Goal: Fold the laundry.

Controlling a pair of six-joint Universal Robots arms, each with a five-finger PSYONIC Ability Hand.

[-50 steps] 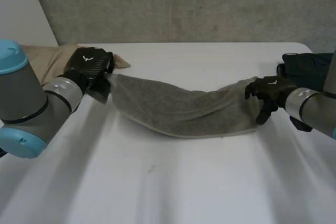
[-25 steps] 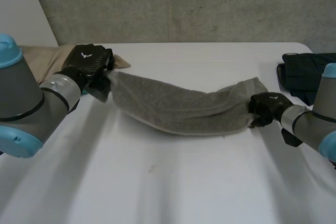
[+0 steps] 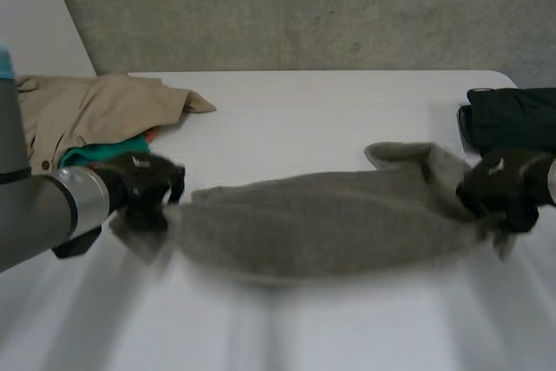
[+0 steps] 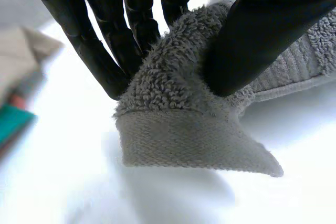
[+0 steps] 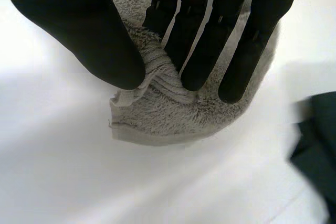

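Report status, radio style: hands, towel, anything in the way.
Left hand shut on grey towel, left end; right hand shut on right end. Towel strung between them. Beige clothes, dark garment off to the sides.

towel [image 3: 330, 232]: plain mid grey, looped pile, flat woven band along the hem
left hand [image 3: 143, 188]: black
right hand [image 3: 499, 184]: black
table [image 3: 304, 102]: plain white
shirt [image 3: 87, 110]: plain beige
small cloth [image 3: 100, 152]: teal, orange-red scrap beside it
folded garment [image 3: 512, 119]: near black
wall [image 3: 304, 6]: grey, finely speckled
left arm [image 3: 35, 215]: grey
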